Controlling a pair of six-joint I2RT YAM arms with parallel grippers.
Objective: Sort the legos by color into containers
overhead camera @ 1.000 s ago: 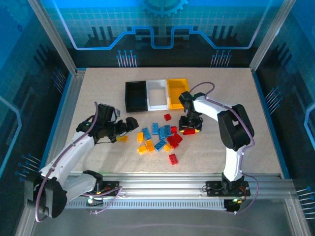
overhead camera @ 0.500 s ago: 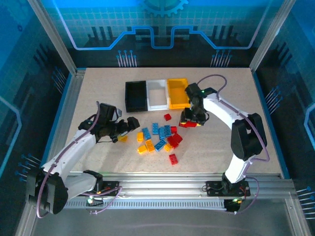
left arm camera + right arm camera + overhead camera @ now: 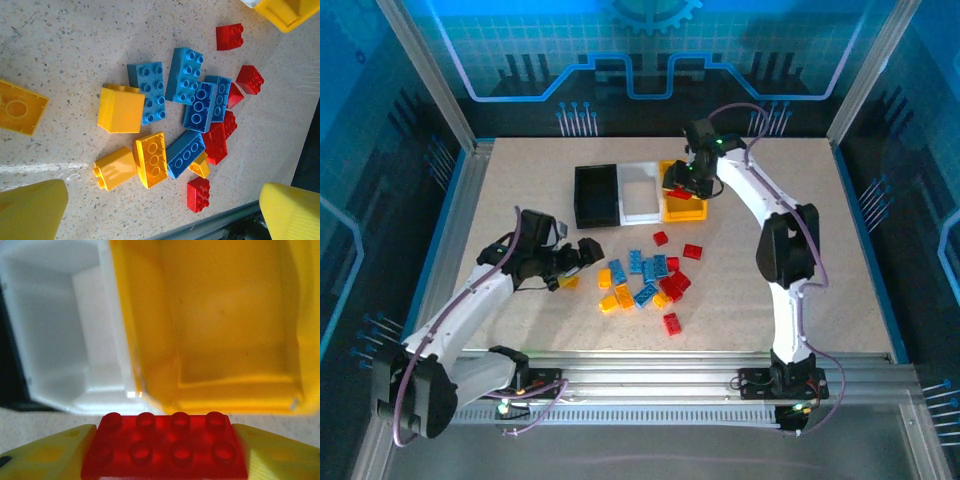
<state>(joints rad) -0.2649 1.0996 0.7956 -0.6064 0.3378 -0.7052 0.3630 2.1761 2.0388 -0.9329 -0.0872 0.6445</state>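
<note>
Red, blue and orange-yellow legos [image 3: 645, 280] lie piled mid-table, the same pile filling the left wrist view [image 3: 195, 105]. Behind them stand the joined containers: black [image 3: 595, 195], white [image 3: 640, 190] and orange-yellow [image 3: 688, 208]. My right gripper [image 3: 680, 183] hangs over the orange-yellow bin's left part, shut on a red eight-stud brick [image 3: 165, 445] between its yellow fingers [image 3: 45, 452]; below it lie the white bin [image 3: 60, 330] and orange-yellow bin [image 3: 230, 400]. My left gripper [image 3: 588, 251] stands open, well above the table, just left of the pile, nothing between its fingers [image 3: 30, 210].
Loose red bricks lie apart from the pile at the back [image 3: 660, 238], back right [image 3: 693, 251] and front [image 3: 672, 323]. A flat orange-yellow brick [image 3: 567, 282] lies under the left gripper. Metal rails [image 3: 650, 375] edge the table in front.
The right arm has lifted the red brick off the table right of the pile and carried it back over the bins. The left arm has hardly moved.
</note>
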